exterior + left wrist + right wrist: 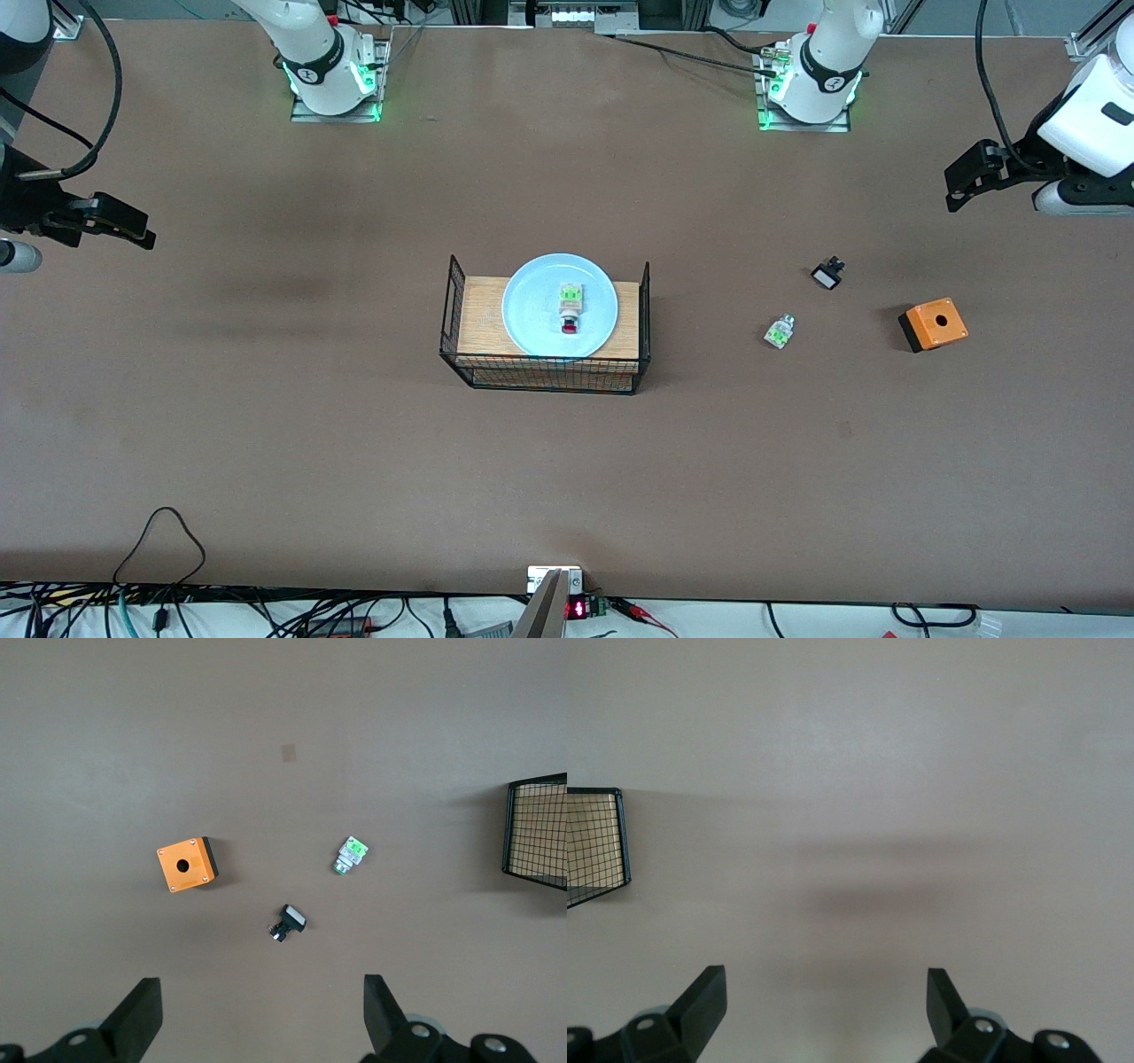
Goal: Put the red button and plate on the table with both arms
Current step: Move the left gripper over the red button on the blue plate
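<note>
Cables trail along the table edge nearest the front camera. Matte brown tabletop spans the scene. At its centre stands a wire basket with a wooden bottom carrying the plate. On the plate lies the red button, long axis toward the camera, red cap nearest. Left gripper and right gripper hover over opposite table ends, jaws spread, empty.

Tangled black cables line a white ledge under even light
</note>
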Controlling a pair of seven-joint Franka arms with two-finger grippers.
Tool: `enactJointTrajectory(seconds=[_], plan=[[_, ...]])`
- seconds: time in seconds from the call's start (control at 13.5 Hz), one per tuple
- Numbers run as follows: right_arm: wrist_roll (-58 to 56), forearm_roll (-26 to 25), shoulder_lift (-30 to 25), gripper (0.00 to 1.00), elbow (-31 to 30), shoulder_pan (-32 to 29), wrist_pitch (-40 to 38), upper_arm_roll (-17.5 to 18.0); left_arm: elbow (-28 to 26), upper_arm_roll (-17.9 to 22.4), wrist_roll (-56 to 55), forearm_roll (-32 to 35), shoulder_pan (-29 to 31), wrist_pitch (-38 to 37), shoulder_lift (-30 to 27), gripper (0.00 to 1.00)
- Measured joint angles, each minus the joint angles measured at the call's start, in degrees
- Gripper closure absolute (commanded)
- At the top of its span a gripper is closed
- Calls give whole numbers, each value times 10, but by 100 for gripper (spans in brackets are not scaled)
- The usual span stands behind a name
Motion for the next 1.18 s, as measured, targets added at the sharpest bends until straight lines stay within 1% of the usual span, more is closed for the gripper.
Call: enactJointTrajectory(seconds=[0.52, 0.74, 0.89, 1.03, 1.18], plan=[[0, 0, 0, 0, 0, 0, 0, 0, 0, 3, 0, -3, 10, -3, 10, 0], [0, 0, 0, 0, 0, 0, 0, 0, 0, -5, 2, -44, 10, -33, 18, 0], [0, 0, 0, 0, 0, 0, 0, 0, -1, -34, 2, -81, 6, -42, 33, 0], [0, 0, 0, 0, 0, 0, 0, 0, -1, -80, -3, -116, 1, -37, 57, 0], [0, 0, 0, 0, 0, 0, 0, 0, 0, -134, -32, -128, -8, -13, 81, 0]])
